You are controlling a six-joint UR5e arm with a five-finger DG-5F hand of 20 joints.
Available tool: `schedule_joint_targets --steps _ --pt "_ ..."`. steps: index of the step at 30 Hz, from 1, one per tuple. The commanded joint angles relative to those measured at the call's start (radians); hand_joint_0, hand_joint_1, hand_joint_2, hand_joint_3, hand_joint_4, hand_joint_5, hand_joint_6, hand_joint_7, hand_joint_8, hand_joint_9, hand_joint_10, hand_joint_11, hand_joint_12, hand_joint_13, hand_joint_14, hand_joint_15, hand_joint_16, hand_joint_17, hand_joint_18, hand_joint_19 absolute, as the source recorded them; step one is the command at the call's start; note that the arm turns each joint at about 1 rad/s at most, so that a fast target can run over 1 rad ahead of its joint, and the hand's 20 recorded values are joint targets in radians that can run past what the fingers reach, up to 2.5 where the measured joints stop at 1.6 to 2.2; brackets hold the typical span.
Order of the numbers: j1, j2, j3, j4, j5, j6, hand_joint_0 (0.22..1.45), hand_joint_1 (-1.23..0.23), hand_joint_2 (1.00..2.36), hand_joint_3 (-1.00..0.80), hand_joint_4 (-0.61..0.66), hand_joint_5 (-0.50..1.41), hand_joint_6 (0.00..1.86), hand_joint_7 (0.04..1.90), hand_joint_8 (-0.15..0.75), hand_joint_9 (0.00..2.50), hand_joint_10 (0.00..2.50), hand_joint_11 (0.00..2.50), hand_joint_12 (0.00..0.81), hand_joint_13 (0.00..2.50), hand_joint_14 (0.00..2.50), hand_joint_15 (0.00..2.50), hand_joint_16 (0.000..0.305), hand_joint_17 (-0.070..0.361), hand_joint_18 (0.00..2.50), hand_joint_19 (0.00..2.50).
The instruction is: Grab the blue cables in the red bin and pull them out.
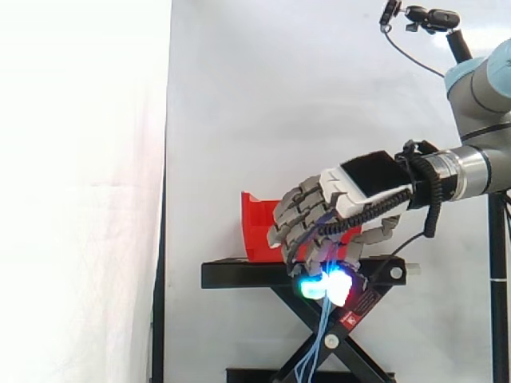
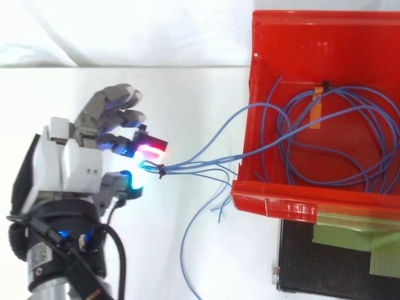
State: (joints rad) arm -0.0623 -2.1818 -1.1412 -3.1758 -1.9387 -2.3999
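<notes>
White curtain (image 1: 279, 96) behind a black scissor stand (image 1: 239, 275), whose top plate carries the red bin (image 2: 275, 37). In the side view the hand (image 1: 351, 187) enters from the right and hangs in front of the bin, knuckles up and fingers curled downward. In the top view the hand (image 2: 69, 162) lies well clear of the bin's open front, over white cloth. The fingers (image 2: 153, 150) are closed, with a red-glowing pad and a cyan-glowing pad pressed together on the gathered end of the blue cables (image 2: 187, 165); the remaining fingers are bent and touch nothing visible. From this pinch the strands run slack to the bin's front rim, cross it and join loose loops lying on the bin floor. Other strands fall free from the pinch and hang in front of the stand's crossed legs (image 1: 319, 335). A strip of orange tape (image 2: 317, 107) binds the loops near the bin's rear. Green tape (image 2: 350, 236) marks the stand's top plate beside the bin.
</notes>
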Motion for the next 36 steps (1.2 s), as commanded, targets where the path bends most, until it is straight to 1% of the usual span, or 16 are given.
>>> schedule_joint_targets --steps 1,10,12,14,16,17,19,22,23,25,26,27,29,30,34,36 --pt "0.025 0.013 0.000 0.000 0.026 0.213 0.92 -0.77 1.00 -1.00 0.05 0.93 0.63 0.57 0.217 0.90 0.02 0.56 0.286 0.73 0.02 0.41 0.033 0.075 0.54 0.56" --pt "0.071 0.028 0.000 0.000 0.103 0.460 0.92 -0.77 1.00 -1.00 0.05 0.93 0.63 0.57 0.220 0.90 0.02 0.55 0.286 0.73 0.02 0.41 0.034 0.075 0.54 0.55" --pt "0.085 0.034 0.000 0.004 0.139 0.585 0.92 -0.77 1.00 -1.00 0.05 0.93 0.63 0.57 0.220 0.90 0.02 0.56 0.285 0.72 0.02 0.41 0.033 0.075 0.54 0.55" --pt "0.091 0.037 0.000 0.005 0.156 0.644 0.92 -0.77 1.00 -1.00 0.05 0.93 0.63 0.57 0.217 0.90 0.02 0.56 0.285 0.72 0.02 0.41 0.033 0.075 0.54 0.55" --pt "0.104 0.048 0.000 0.007 0.188 0.775 0.92 -0.77 1.00 -1.00 0.05 0.93 0.63 0.57 0.220 0.90 0.02 0.56 0.288 0.73 0.02 0.41 0.033 0.075 0.54 0.55" --pt "0.113 0.054 0.000 0.007 0.205 0.882 0.92 -0.77 1.00 -1.00 0.05 0.94 0.63 0.57 0.220 0.90 0.02 0.56 0.287 0.73 0.02 0.40 0.033 0.075 0.54 0.55" --pt "0.121 0.063 0.000 0.007 0.211 0.979 0.92 -0.77 1.00 -1.00 0.05 0.93 0.63 0.58 0.218 0.90 0.02 0.56 0.285 0.73 0.02 0.41 0.033 0.075 0.54 0.55" --pt "0.133 0.076 0.000 0.005 0.213 1.075 0.92 -0.77 1.00 -1.00 0.06 0.94 0.63 0.57 0.221 0.90 0.02 0.56 0.288 0.72 0.02 0.41 0.033 0.075 0.54 0.55" --pt "0.142 0.083 0.000 0.005 0.216 1.155 0.92 -0.77 1.00 -1.00 0.05 0.94 0.63 0.57 0.218 0.90 0.02 0.55 0.287 0.73 0.02 0.41 0.033 0.075 0.54 0.55" --pt "0.151 0.091 0.000 0.005 0.225 1.232 0.92 -0.77 1.00 -1.00 0.05 0.93 0.63 0.58 0.216 0.90 0.02 0.55 0.288 0.73 0.02 0.41 0.033 0.075 0.54 0.55" --pt "0.162 0.097 0.000 0.005 0.250 1.332 0.92 -0.77 1.00 -1.00 0.05 0.94 0.63 0.57 0.218 0.90 0.02 0.56 0.285 0.73 0.02 0.41 0.033 0.075 0.54 0.55" --pt "0.168 0.097 0.000 0.004 0.261 1.379 0.92 -0.77 1.00 -1.00 0.05 0.94 0.62 0.57 0.222 0.90 0.02 0.56 0.286 0.73 0.02 0.40 0.033 0.075 0.54 0.55" --pt "0.176 0.097 0.000 0.004 0.274 1.442 0.92 -0.77 1.00 -1.00 0.05 0.94 0.62 0.57 0.221 0.90 0.02 0.56 0.287 0.72 0.02 0.41 0.033 0.075 0.54 0.55" --pt "0.176 0.097 0.000 0.004 0.274 1.442 0.92 -0.77 1.00 -1.00 0.05 0.94 0.62 0.57 0.218 0.90 0.02 0.56 0.286 0.72 0.02 0.41 0.033 0.075 0.54 0.55" --pt "0.191 0.097 0.000 0.004 0.307 1.611 0.92 -0.77 1.00 -1.00 0.05 0.94 0.62 0.57 0.217 0.90 0.02 0.55 0.285 0.73 0.02 0.41 0.033 0.075 0.54 0.55" --pt "0.194 0.097 0.000 0.004 0.316 1.651 0.92 -0.77 1.00 -1.00 0.05 0.94 0.62 0.57 0.221 0.90 0.02 0.55 0.286 0.73 0.02 0.41 0.033 0.075 0.54 0.55"
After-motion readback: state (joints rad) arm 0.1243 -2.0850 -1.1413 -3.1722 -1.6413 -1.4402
